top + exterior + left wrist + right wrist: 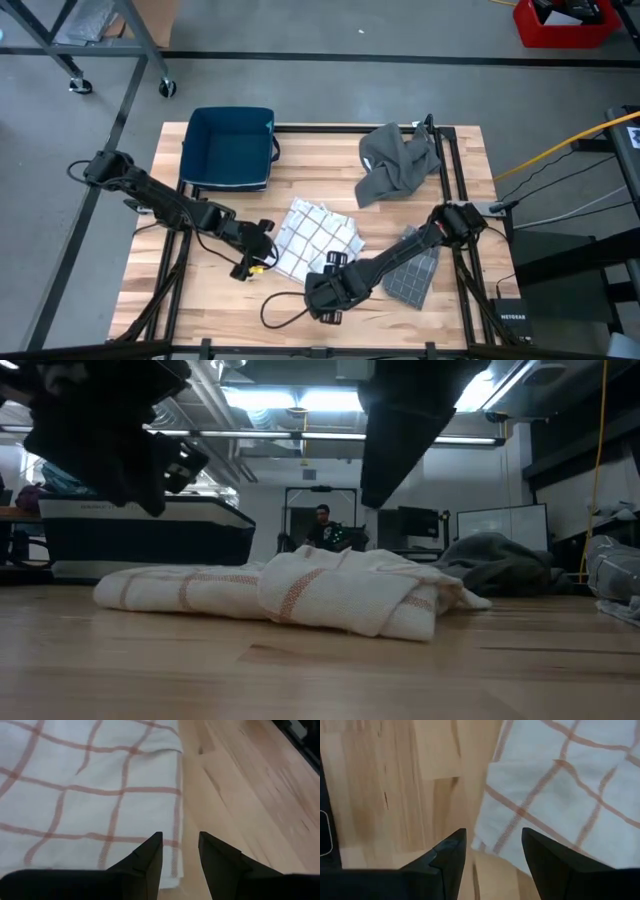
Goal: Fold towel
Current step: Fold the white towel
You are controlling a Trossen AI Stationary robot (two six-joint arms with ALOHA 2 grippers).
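Note:
A white towel with red check lines (pixel 315 238) lies crumpled and partly folded on the wooden table, and in the low view the towel (pixel 300 592) rests flat on the boards. My left gripper (pixel 262 258) hovers open over the towel's left near edge (pixel 175 820), one finger above the cloth and one above bare wood. My right gripper (pixel 326 284) hovers open at the towel's near edge, and a towel corner (pixel 485 837) shows between its fingers (pixel 451 852). In the low view both grippers hang well above the towel.
A blue bin (pixel 230 148) stands at the far left and a grey cloth (pixel 398 160) is heaped at the far right. A dark checked cloth (pixel 415 270) lies under my right arm. A black cable (pixel 285 310) loops by the near edge. A person (pixel 322 525) sits in the room behind.

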